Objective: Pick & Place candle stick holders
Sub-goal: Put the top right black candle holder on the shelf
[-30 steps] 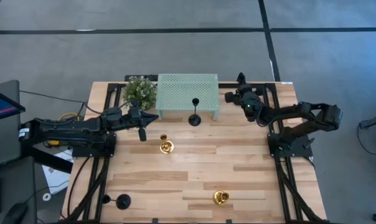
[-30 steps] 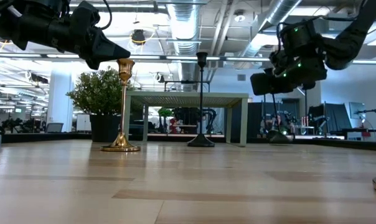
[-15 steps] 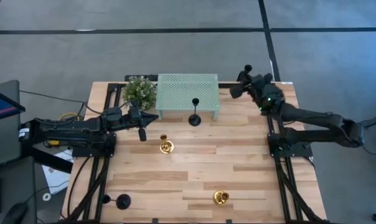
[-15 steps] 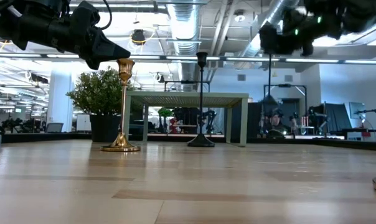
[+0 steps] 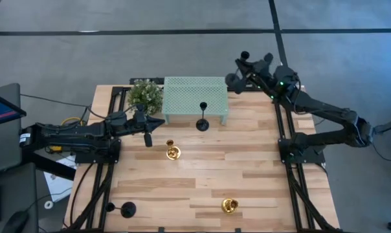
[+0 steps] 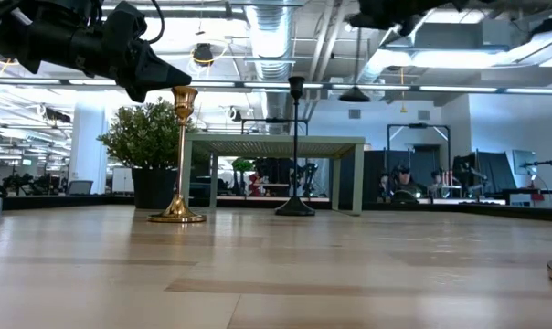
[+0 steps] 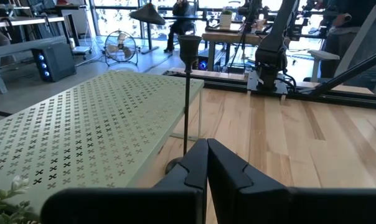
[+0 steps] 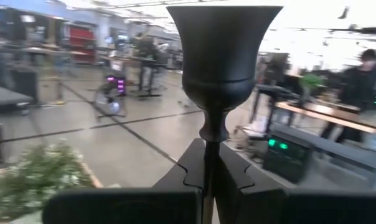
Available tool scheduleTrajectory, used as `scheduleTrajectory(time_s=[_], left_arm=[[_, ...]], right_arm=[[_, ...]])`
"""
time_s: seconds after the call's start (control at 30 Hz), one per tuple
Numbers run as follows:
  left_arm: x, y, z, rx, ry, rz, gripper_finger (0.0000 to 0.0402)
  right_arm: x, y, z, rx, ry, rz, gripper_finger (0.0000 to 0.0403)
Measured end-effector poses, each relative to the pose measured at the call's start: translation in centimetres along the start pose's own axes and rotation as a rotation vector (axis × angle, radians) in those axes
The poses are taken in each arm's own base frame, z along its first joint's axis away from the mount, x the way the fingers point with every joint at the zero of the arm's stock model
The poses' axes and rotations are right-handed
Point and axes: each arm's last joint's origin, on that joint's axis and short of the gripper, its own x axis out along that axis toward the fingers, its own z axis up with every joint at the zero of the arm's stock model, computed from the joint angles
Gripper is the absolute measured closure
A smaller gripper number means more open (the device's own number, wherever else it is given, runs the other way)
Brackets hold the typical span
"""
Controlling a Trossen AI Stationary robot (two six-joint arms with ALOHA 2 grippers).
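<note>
My right gripper (image 5: 243, 68) is shut on a matte black candle stick holder (image 8: 222, 56), high above the table's far right, beside the green perforated rack (image 5: 195, 97). My left gripper (image 7: 206, 163) is shut and empty, hovering left of the rack near a gold holder (image 5: 173, 153) that stands on its base. A second black holder (image 5: 202, 123) stands on its round base in front of the rack. Another gold holder (image 5: 230, 206) stands near the front edge. A black holder (image 5: 126, 209) stands at the front left. My right gripper pinches the black holder's thin stem (image 8: 208, 155) between its two fingers, just below the cup. The fingers come from the table's right side and lie across the stem. The holder stays upright, and its round base (image 6: 354, 94) hangs well clear of the table.
A small green potted plant (image 5: 145, 95) stands left of the rack at the far edge. The rack's top (image 7: 82, 137) is a flat perforated surface. Bare wood (image 5: 234, 162) lies between the holders. People and desks show in the room beyond.
My right gripper has risen with the black holder and gone toward the table's far edge and toward the green rack. The holder has stayed upright and is lifted higher above the table.
</note>
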Motion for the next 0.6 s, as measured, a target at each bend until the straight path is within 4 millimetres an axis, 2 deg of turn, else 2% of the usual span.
scheduleTrajectory(time_s=[0.2,0.4,0.6], left_arm=[[0.0,0.0,0.0,0.0,0.0,0.0,0.0394],[0.0,0.0,0.0,0.0,0.0,0.0,0.0394],[0.0,0.0,0.0,0.0,0.0,0.0,0.0394]], right_arm=[[3.6,1.1,0.4,-0.005,0.008,0.124,0.0403],[7.1,1.1,-0.1,0.05,0.029,0.227,0.0403],[9.6,1.2,-0.3,0.108,0.026,0.35,0.0403]])
